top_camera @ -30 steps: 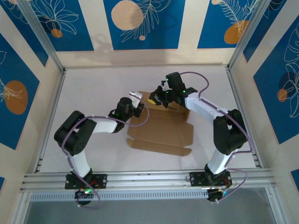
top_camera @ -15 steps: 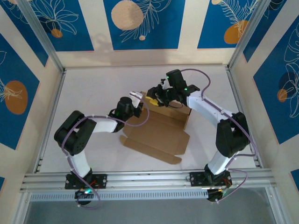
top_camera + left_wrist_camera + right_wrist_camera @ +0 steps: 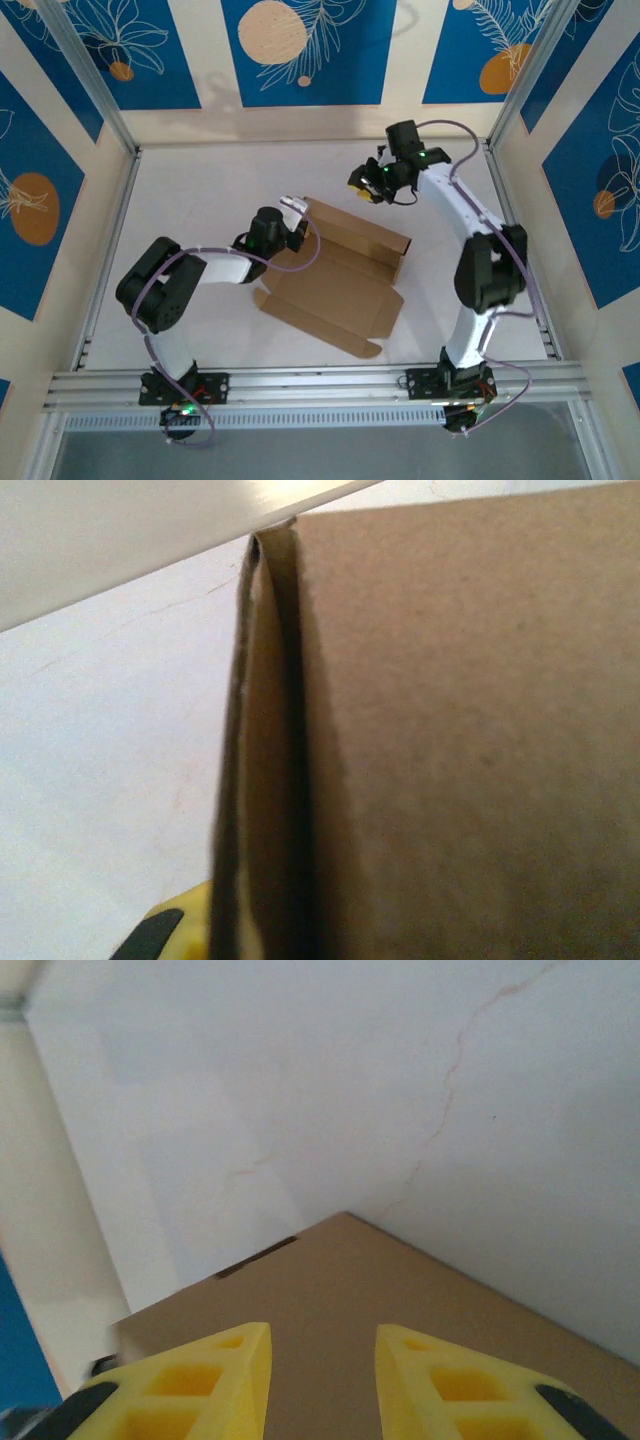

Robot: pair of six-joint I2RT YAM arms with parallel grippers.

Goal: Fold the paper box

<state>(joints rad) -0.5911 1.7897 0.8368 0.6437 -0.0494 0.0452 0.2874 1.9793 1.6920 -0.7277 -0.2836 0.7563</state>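
Note:
The brown paper box (image 3: 330,295) lies opened out in the middle of the white table, its back panel (image 3: 360,235) folded up into a low wall. My left gripper (image 3: 296,222) is at the wall's left end, shut on the doubled cardboard edge (image 3: 265,780). One yellow finger (image 3: 170,935) shows beside that edge. My right gripper (image 3: 367,190) hangs behind and above the wall's right part, clear of it. It is open, nothing between its yellow fingertips (image 3: 322,1335), with a cardboard panel (image 3: 340,1280) and a small slot (image 3: 257,1256) below.
The white table (image 3: 200,190) is fenced by a metal frame (image 3: 108,240) and blue patterned walls. The box's front flaps (image 3: 365,345) reach toward the near edge. The left arm's elbow (image 3: 160,275) rests left of the box.
The right gripper opened, let go of the box's back wall and pulled away to the back right. The box turned and slid a little; the left gripper closed on the wall's end.

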